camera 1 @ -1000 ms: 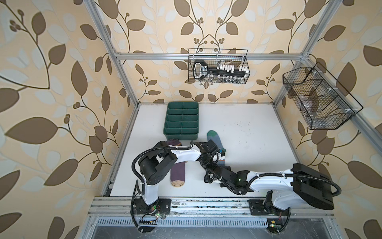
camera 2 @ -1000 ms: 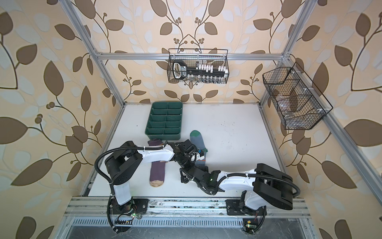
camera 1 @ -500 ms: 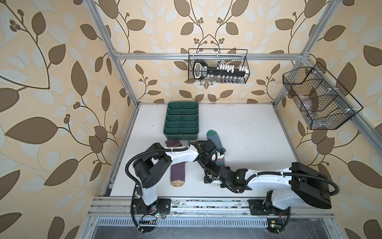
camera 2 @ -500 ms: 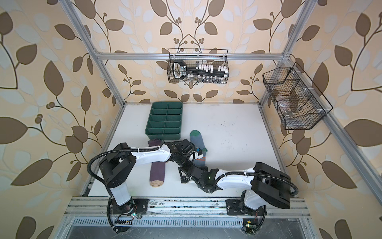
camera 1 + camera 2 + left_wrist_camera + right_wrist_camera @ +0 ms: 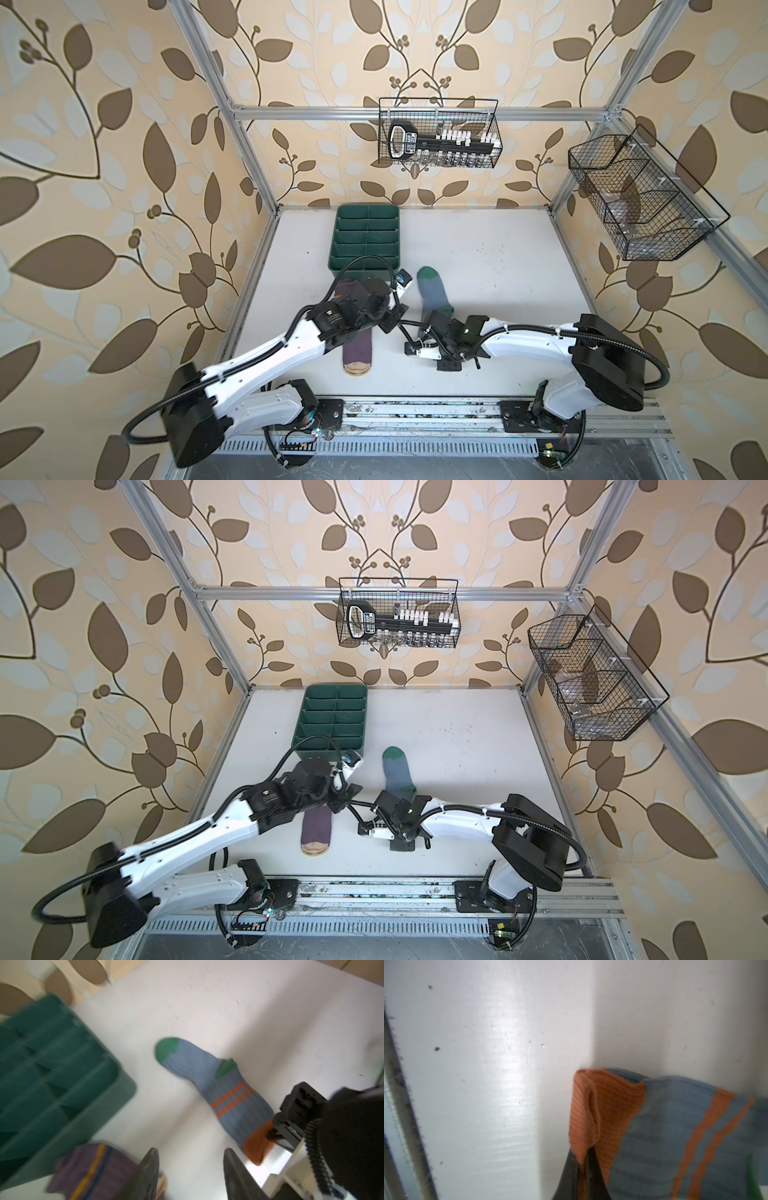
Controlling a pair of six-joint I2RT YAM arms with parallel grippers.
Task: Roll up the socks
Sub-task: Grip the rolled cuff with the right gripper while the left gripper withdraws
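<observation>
On the white tabletop, left side, I see the purple knit sock with tan toe partly under my left arm; left gripper half-spread, empty. Right of it lies the grey-blue ribbed sock with green toe, orange cuff pinched in my right gripper.

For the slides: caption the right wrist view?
Right gripper pinching the orange cuff of the grey-blue sock over the white table.
</observation>
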